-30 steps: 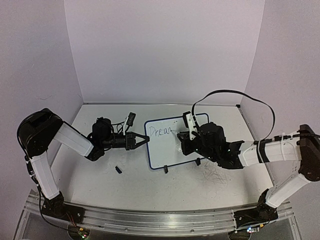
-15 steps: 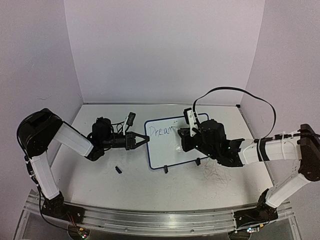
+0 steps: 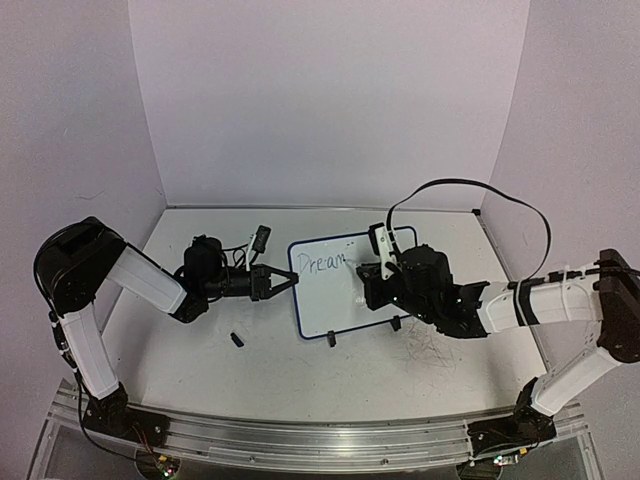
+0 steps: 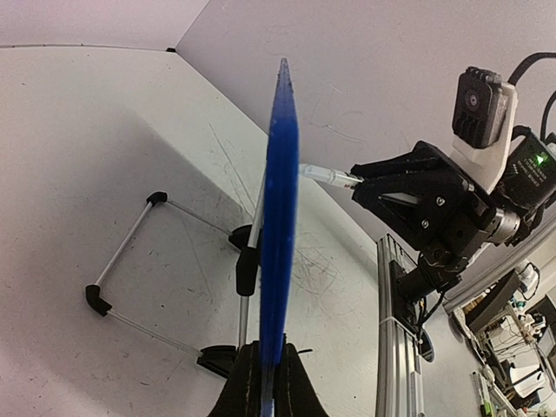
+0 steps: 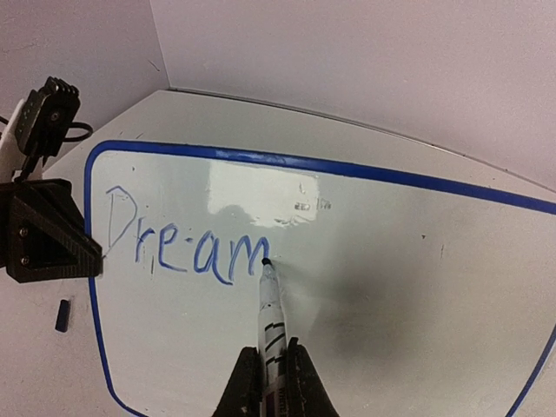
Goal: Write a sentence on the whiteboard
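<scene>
Whiteboard (image 3: 338, 306) rim inside left gripper (image 3: 284, 283); right gripper (image 5: 272, 378) marker (image 5: 271, 306) touching it.

Soft, even overhead light. A pale glare patch lies on the whiteboard (image 5: 408, 217); the marker (image 5: 272, 313) throws a blurred shadow rightwards.

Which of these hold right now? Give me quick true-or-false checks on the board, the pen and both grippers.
1. The writing on the whiteboard reads "Dream". True.
2. The right gripper holds a marker, its tip at the end of the "m". True.
3. The left gripper is open and clear of the whiteboard. False: it is clamped on the whiteboard's blue edge.
4. The writing is red. False: it is blue.
</scene>
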Controlling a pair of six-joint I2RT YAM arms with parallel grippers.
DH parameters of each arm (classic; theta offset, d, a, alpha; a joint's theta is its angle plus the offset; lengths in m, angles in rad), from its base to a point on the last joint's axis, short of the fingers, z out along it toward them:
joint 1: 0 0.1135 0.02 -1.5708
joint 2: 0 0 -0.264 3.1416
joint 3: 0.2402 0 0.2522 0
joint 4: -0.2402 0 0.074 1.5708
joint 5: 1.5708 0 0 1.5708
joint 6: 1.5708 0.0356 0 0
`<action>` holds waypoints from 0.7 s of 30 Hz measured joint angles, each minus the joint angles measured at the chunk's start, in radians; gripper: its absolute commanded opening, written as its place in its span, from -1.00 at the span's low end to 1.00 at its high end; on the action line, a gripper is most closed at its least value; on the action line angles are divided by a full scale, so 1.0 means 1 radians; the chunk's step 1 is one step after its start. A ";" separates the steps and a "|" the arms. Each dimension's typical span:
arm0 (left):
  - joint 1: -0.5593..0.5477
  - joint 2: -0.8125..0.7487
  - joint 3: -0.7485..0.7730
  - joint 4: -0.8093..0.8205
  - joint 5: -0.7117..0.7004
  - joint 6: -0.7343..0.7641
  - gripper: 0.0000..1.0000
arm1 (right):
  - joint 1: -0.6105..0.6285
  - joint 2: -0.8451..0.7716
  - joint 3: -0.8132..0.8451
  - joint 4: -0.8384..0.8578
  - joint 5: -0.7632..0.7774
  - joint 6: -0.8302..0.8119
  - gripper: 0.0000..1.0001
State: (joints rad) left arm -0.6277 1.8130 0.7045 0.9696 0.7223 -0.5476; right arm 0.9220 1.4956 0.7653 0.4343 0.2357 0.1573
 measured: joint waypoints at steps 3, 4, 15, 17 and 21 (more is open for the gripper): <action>0.000 0.000 0.000 0.000 -0.001 0.000 -1.00 | 0.005 -0.004 -0.013 -0.001 -0.001 0.005 -1.00; 0.000 0.000 0.000 0.000 -0.001 0.000 -1.00 | 0.006 -0.006 -0.016 -0.002 -0.001 0.006 -1.00; -0.001 -0.002 0.000 0.000 -0.001 0.000 -1.00 | 0.006 -0.012 -0.016 -0.010 -0.001 0.008 -1.00; -0.001 -0.003 0.000 0.000 -0.001 0.000 -1.00 | 0.006 -0.012 -0.016 -0.010 -0.001 0.008 -1.00; -0.001 -0.006 -0.001 0.000 -0.001 0.000 -1.00 | 0.006 -0.015 -0.015 -0.010 -0.002 0.005 -1.00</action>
State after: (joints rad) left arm -0.6290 1.8070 0.7039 0.9695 0.7216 -0.5472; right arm 0.9276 1.4802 0.7507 0.4243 0.2338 0.1621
